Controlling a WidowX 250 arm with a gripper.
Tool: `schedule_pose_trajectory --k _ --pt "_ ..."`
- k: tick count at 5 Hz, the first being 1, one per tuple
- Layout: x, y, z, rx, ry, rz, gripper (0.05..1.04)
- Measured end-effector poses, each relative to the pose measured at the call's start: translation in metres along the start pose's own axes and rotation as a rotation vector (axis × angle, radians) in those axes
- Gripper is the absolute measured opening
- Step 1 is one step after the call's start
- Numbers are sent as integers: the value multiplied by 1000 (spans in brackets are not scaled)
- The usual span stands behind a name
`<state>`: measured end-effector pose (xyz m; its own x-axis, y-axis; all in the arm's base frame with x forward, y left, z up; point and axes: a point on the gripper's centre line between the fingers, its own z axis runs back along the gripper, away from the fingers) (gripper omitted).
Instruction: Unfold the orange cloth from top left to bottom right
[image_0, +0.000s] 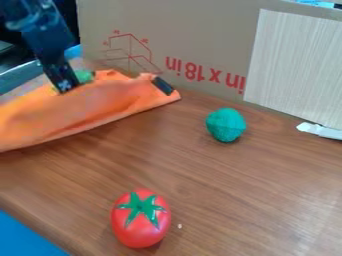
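Note:
The black gripper (64, 86) hangs down at the upper left, its lower end against or just over the upper part of the orange cloth (87, 107). That cloth lies as a long, rumpled, folded strip, running from the left edge up toward the cardboard. A small dark patch (162, 85) shows at its right end. Whether the gripper holds any fabric cannot be made out.
A green ball (226, 124) sits right of the cloth, and a red toy tomato (140, 218) stands near the front on the wooden table (200, 172). Cardboard (174, 30) walls the back. A white object (320, 131) lies at the right edge; something blue (27, 237) is lower left.

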<state>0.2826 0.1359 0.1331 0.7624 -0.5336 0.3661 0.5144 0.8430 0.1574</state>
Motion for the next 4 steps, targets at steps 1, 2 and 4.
schedule_pose_trajectory --k 1,2,4 --pt "-9 -26 -15 -8 40 -64 50" --pt "-19 -41 -21 -6 55 -96 50" --pt "-33 -64 -26 -23 61 -180 50"
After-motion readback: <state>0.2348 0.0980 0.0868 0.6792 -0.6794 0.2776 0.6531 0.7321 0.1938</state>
